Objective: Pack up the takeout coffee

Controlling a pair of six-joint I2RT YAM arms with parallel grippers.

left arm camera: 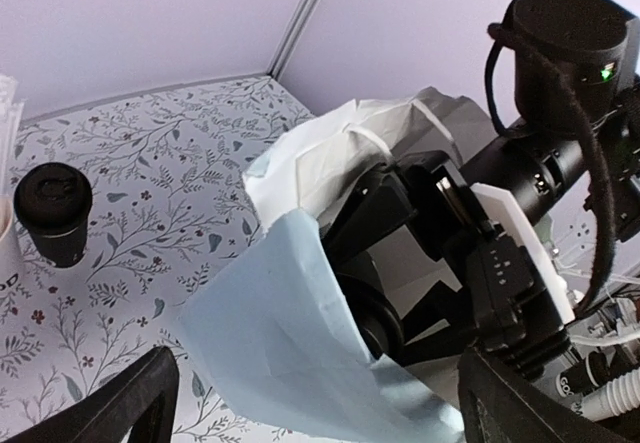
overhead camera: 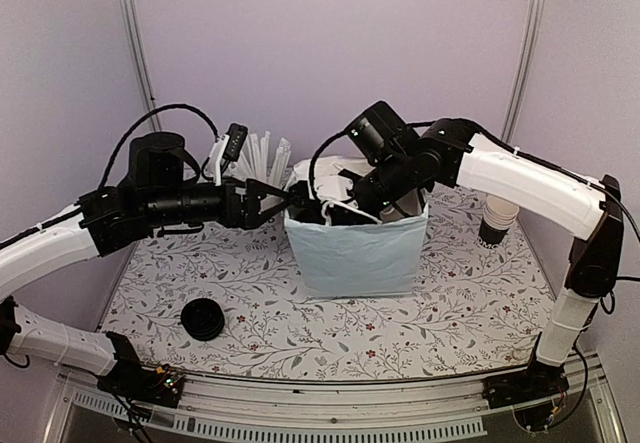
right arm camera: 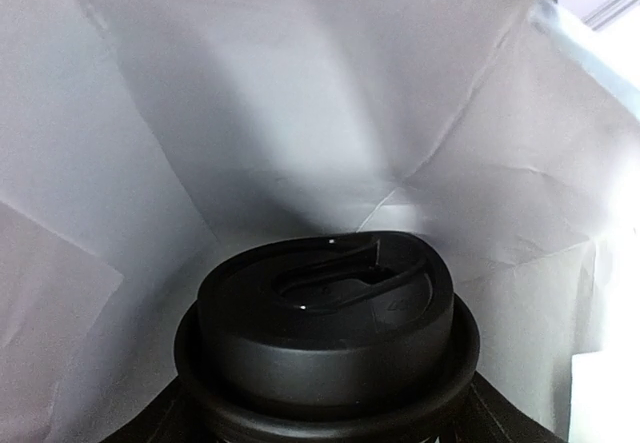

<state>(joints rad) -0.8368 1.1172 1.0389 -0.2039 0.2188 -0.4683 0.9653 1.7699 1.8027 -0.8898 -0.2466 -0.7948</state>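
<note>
The takeout coffee [right arm camera: 325, 333] is down inside the paper bag [overhead camera: 355, 253] at the centre of the top view, lid up, with the right tool [overhead camera: 352, 201] clamped on it. So it's not packed yet, looks like it's being lifted out of the bag. The left tool [overhead camera: 280, 203] sits wide apart at the bag's left rim. Count: one bag, two lidded cups (the second lidded cup [left arm camera: 55, 213] stands on the bench [overhead camera: 450, 303]), one lid pile [overhead camera: 203, 319], one cup stack [overhead camera: 497, 221].
</note>
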